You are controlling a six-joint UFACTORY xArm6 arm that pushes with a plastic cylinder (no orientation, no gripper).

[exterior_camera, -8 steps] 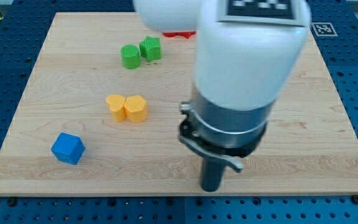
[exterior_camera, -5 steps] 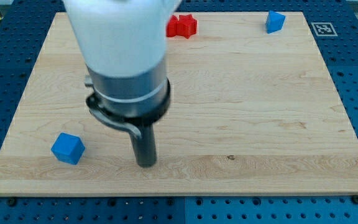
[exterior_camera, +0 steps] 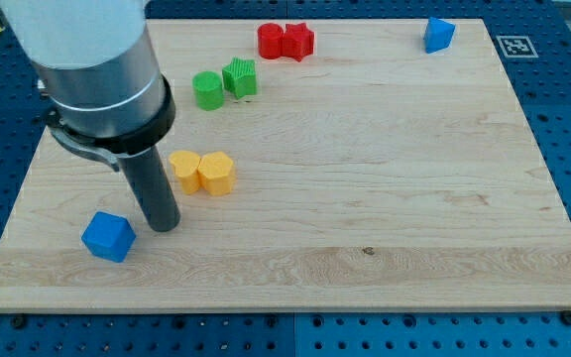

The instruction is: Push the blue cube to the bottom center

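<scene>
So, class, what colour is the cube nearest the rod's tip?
Blue cube, beside my tip, camera view.

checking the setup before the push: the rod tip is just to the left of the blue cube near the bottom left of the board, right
Not quite. In the camera view my tip sits just to the right of the blue cube, not its left. The rest holds: the cube is near the bottom left of the board.

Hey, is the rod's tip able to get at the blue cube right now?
Probably yes: my tip sits just right of the blue cube, with bare board between. The yellow blocks lie above, out of the way.
</scene>
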